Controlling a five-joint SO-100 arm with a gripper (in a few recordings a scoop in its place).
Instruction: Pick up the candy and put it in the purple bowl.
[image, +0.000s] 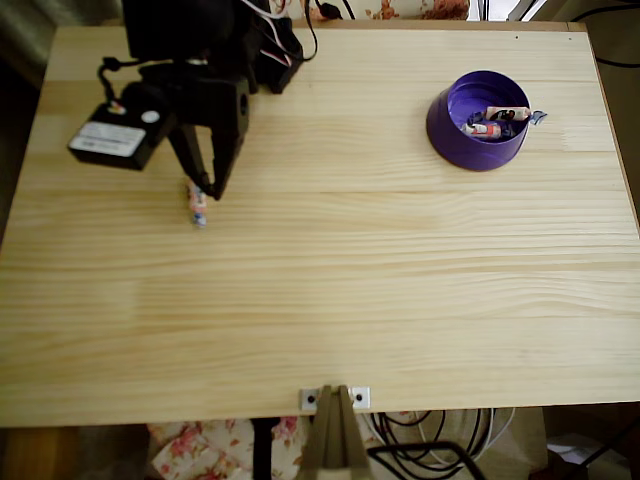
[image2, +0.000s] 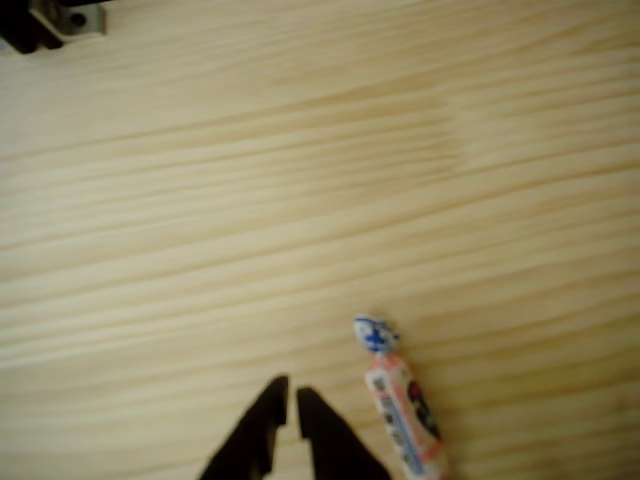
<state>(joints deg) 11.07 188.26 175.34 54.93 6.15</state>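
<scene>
Hand (image2: 291, 398) nearly closed, empty; candy (image2: 402, 412) just right on table (image2: 300, 180)

My own black fingers (image: 205, 170) covered the candy's (image: 198, 207) upper end overhead; at my wrist, the frame's bottom edge cropped it (image2: 403, 408).

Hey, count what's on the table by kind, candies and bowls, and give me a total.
Candy on the table: 1
Candies in the bowl: at least 2, exact count unclear
Bowl: 1
Total: at least 4
</scene>
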